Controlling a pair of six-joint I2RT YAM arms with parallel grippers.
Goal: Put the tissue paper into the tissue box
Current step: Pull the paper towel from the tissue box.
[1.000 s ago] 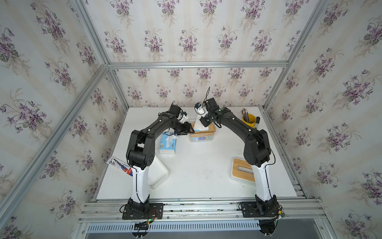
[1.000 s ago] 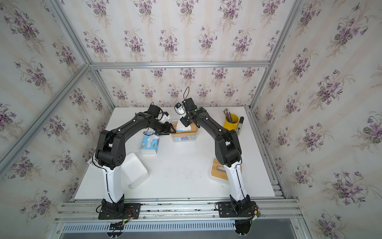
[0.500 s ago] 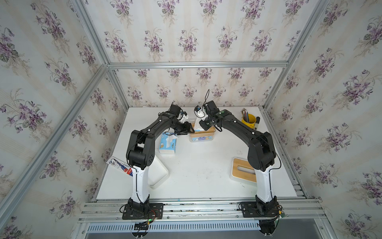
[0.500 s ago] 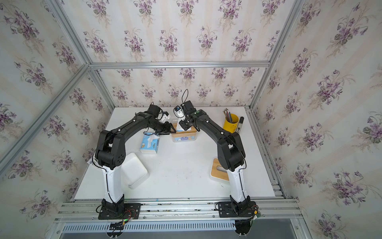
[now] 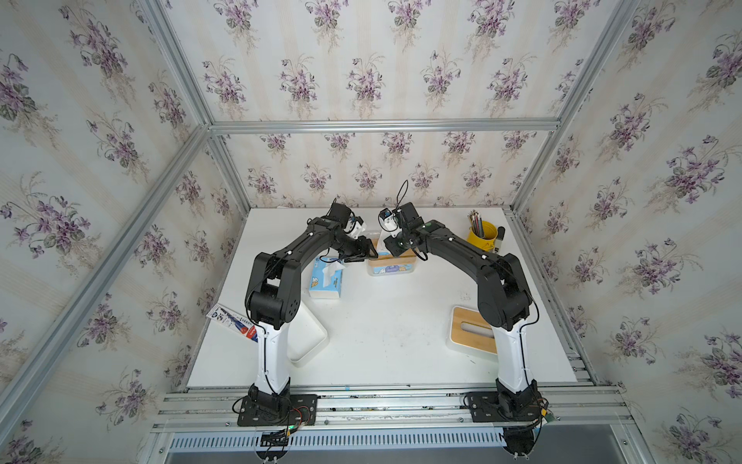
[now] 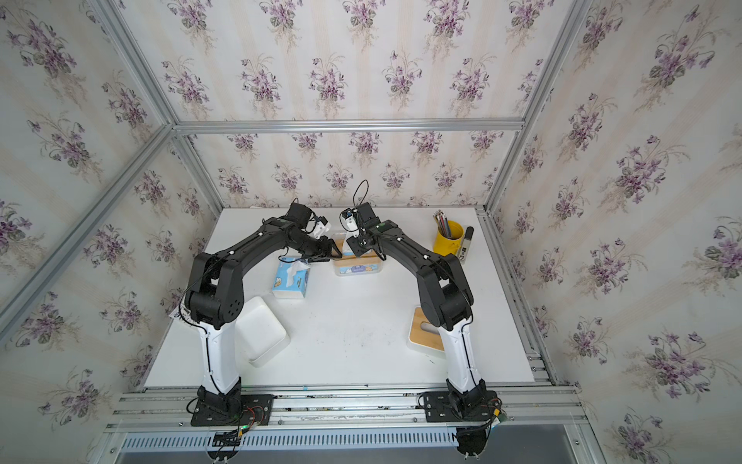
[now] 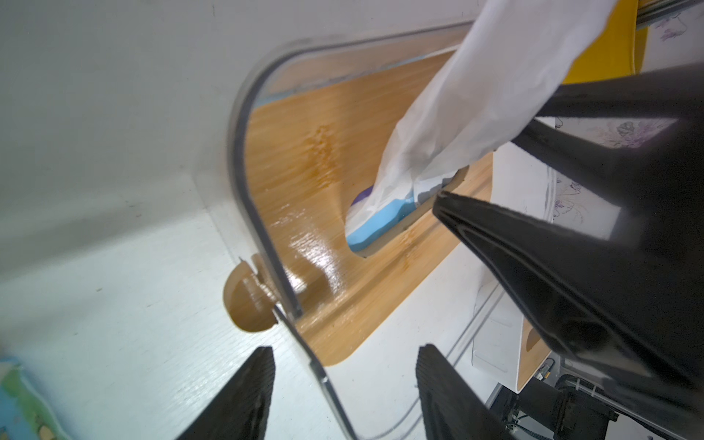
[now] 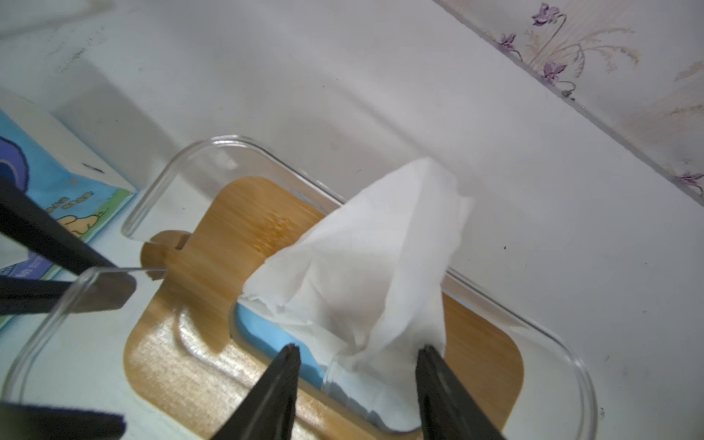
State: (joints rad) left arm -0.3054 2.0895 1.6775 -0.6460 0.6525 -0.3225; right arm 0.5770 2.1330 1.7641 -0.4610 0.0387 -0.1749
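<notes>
Straddling the tissue paper (image 8: 365, 266) with jaws apart, the right gripper (image 8: 358, 347) hung over the tissue box (image 5: 391, 268) on the counter (image 5: 401, 341), the sheet standing through its lid (image 8: 183, 343). The left gripper (image 7: 346, 348), also unclenched, apparently bracketed the box's end. Finishing called for lifting clear without snagging.
</notes>
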